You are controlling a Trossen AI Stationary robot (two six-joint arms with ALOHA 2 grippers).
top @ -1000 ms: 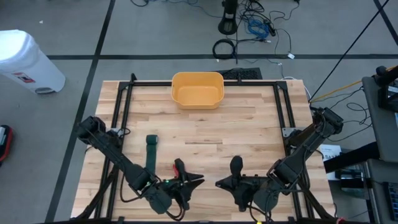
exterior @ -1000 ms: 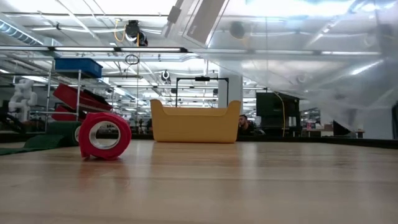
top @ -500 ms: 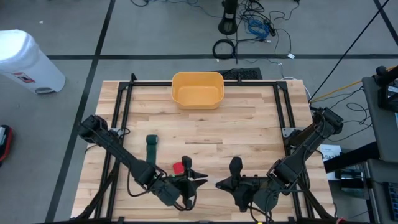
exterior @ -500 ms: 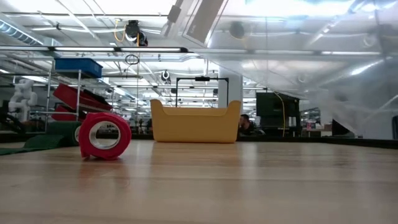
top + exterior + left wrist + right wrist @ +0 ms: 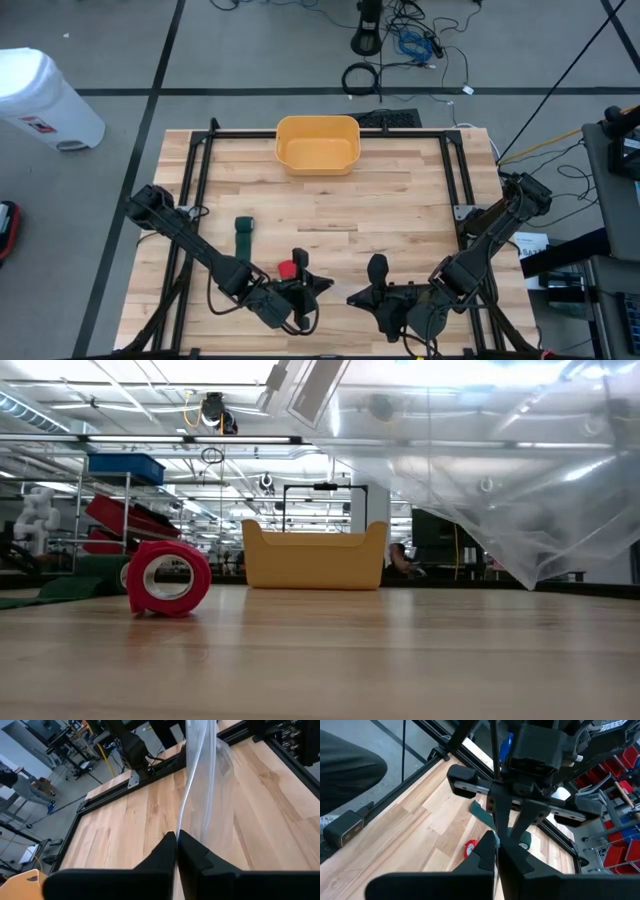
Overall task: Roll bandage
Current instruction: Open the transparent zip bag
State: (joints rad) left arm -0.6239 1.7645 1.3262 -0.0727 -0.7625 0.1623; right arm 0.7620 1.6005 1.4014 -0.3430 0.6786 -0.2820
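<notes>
High view | left pincer clenched on clear film, beside red bandage roll | right pincer clenched on clear film | bench

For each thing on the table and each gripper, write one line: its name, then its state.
Red bandage: rolled up, on its edge.
Green bandage: partly rolled, with a loose strip.
Yellow bin: upright, empty.
Left gripper: shut on clear film.
Right gripper: shut on clear film.
</notes>
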